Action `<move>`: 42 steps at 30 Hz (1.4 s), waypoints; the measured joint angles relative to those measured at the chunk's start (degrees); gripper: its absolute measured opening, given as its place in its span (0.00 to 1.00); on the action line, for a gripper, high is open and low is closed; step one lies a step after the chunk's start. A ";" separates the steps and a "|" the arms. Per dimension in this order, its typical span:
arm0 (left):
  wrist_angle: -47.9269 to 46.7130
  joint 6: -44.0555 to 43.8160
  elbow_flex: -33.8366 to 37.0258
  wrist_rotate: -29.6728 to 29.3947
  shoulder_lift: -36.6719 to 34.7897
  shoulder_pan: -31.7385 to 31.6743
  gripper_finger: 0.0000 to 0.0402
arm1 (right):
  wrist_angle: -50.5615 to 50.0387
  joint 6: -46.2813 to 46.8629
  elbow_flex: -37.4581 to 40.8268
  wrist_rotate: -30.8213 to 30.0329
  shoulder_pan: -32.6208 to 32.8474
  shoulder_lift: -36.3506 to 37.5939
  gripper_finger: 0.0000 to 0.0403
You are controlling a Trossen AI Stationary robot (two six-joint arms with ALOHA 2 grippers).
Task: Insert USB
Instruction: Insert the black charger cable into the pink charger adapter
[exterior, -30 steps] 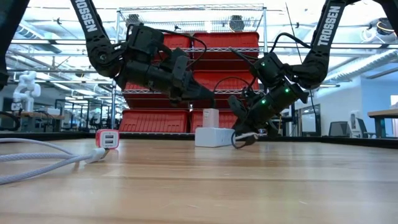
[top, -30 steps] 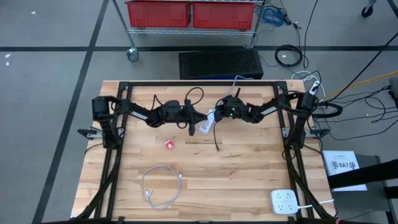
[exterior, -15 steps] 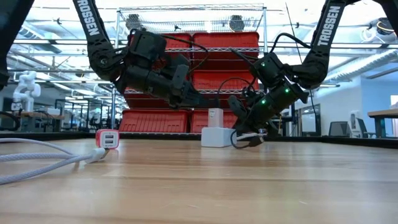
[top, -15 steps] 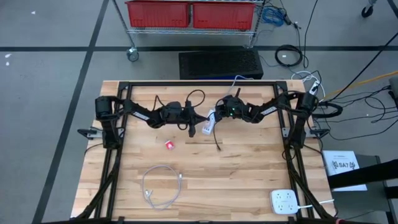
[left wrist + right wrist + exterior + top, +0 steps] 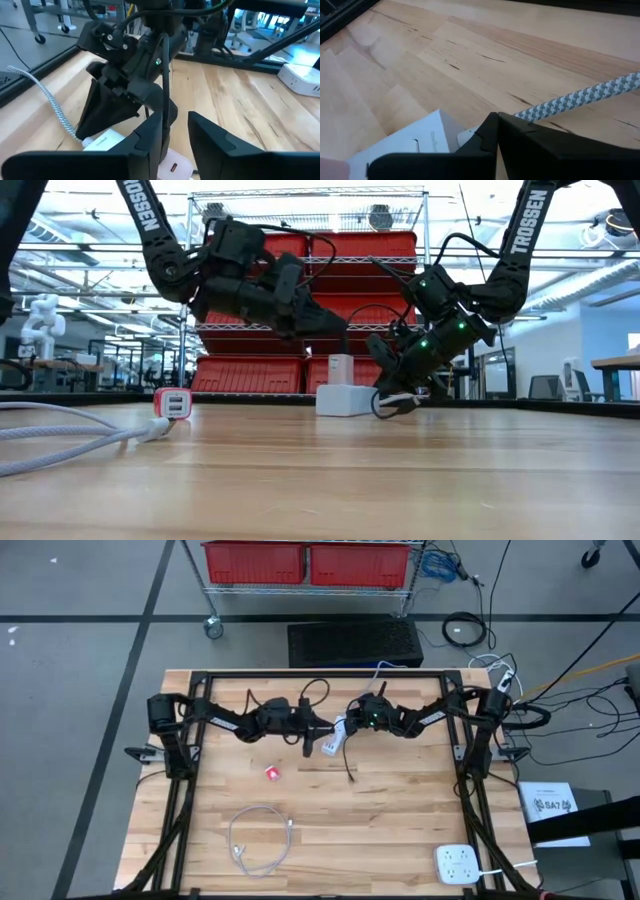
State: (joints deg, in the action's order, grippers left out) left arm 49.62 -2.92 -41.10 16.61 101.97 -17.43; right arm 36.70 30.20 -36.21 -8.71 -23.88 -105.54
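White charger block: small white rectangular plastic charger block (image 5: 331, 741) sits on the light wooden slatted table (image 5: 400, 820), mid-table toward the far edge, between the two grippers; in the low view (image 5: 338, 398) a smaller white piece stands upright on its top.
USB port: an oval port shows on the block's face in the left wrist view (image 5: 173, 167), just below the left fingers.
Braided cable: grey-and-white braided cable (image 5: 580, 97) runs to the block from the right gripper's side; its plug end is hidden behind the right fingers.
Right gripper: right gripper (image 5: 352, 726) is at the block's right end, tilted down toward it; jaws pressed together with no gap showing; what sits between them cannot be made out.
Left gripper: left gripper (image 5: 312, 737) is just left of the block, raised above it in the low view (image 5: 335, 330); the dark fingers (image 5: 150, 135) stand partly apart with a clear gap and nothing in it.
Red charger: small red-and-white cube charger (image 5: 272, 772) lies on the table near the block, to its front left, apart from both grippers.
Loose cable: white coiled cable (image 5: 258, 840) lies well apart from the block, toward the near left of the table.
Power strip: white square multi-socket outlet (image 5: 460, 865) rests well away from the block, at the table's near right corner.
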 joint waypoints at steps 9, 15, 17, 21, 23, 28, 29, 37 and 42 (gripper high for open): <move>-4.58 1.76 -2.15 -0.24 0.02 -0.60 0.25 | -0.01 0.00 0.00 -0.02 0.00 0.00 0.00; -4.76 2.41 -2.16 -1.81 1.11 -0.55 0.12 | -0.05 0.00 0.00 -0.11 -0.02 0.00 0.00; -3.76 2.41 -2.20 -1.81 1.73 -0.50 0.05 | -0.05 0.00 0.00 -0.29 -0.03 0.00 0.00; -2.97 2.61 -2.25 -2.27 2.20 -0.48 0.04 | -0.10 0.00 0.00 -0.35 -0.06 0.02 0.00; -3.24 3.31 -2.25 -2.59 2.19 -0.37 0.03 | -0.12 0.00 0.00 -0.35 -0.04 0.02 0.00; -3.77 3.84 -2.34 -4.11 2.91 0.33 0.03 | -0.10 0.00 0.00 -0.33 -0.04 0.02 0.00; -3.80 3.85 -2.29 -4.57 3.45 0.44 0.03 | -0.10 0.00 0.00 -0.31 -0.04 0.02 0.00; -3.03 3.70 -2.27 -6.81 5.70 1.44 0.03 | -0.11 0.00 0.00 -0.09 -0.04 0.02 0.00; -3.39 3.77 -2.19 -6.81 5.65 1.42 0.03 | -0.14 -0.24 0.00 -0.02 -0.04 0.02 0.00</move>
State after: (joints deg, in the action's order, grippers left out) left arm 46.22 0.84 -43.30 9.80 107.62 -16.01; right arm 36.56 29.95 -36.21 -8.73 -23.92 -105.51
